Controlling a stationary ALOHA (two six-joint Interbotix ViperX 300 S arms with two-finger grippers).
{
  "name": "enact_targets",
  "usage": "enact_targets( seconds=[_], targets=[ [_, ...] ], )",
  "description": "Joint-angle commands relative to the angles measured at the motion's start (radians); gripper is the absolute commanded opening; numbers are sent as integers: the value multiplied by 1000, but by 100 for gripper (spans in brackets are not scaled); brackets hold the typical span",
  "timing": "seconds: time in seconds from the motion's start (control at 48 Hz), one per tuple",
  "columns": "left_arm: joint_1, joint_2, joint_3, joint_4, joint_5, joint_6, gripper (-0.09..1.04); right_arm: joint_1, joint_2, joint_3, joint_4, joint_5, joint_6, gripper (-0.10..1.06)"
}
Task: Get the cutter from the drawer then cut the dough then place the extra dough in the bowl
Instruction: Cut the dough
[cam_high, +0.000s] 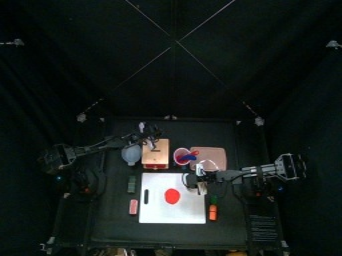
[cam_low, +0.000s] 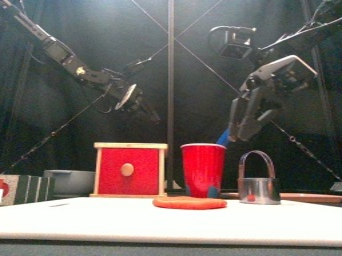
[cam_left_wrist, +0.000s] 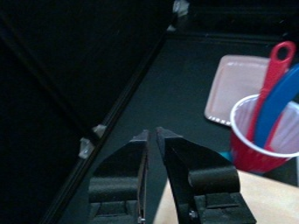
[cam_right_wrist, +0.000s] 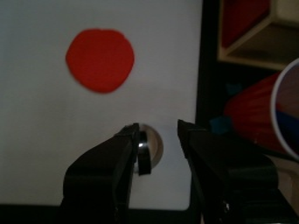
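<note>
The round metal cutter (cam_low: 258, 180) stands upright on the white cutting board (cam_high: 150, 210), to the right of the flat red dough disc (cam_low: 190, 203). My right gripper (cam_low: 245, 128) hangs open just above the cutter, not touching it. The right wrist view shows the cutter's rim (cam_right_wrist: 146, 147) between the spread jaws and the dough (cam_right_wrist: 100, 59) farther off. My left gripper (cam_low: 144, 108) is shut on nothing, held high over the back left near the wooden box (cam_low: 130, 170). The box's red drawer front sits flush.
A red cup (cam_low: 203, 170) with a blue knife (cam_low: 227, 133) and a red knife (cam_left_wrist: 275, 66) stands between box and cutter. The pink tray (cam_high: 214, 155) lies behind on the right. The blue-grey bowl (cam_low: 67, 183) sits left of the box.
</note>
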Motion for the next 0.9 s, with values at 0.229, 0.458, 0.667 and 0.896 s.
enact_targets(
  seconds=[0.229, 0.458, 0.667, 0.896],
  targets=[
    [-84, -44, 54, -66, -143, 2, 59, 12, -11, 23, -2, 3, -5, 77],
    [-149, -54, 100, -92, -199, 2, 59, 9, 12, 40, -18, -17, -3, 76],
    [-170, -55, 140, -133, -230, 2, 59, 9, 28, 31, -20, -32, -5, 65],
    [-218, -55, 198, -161, -279, 0, 59, 9, 31, 6, -26, -32, 14, 51]
  ],
)
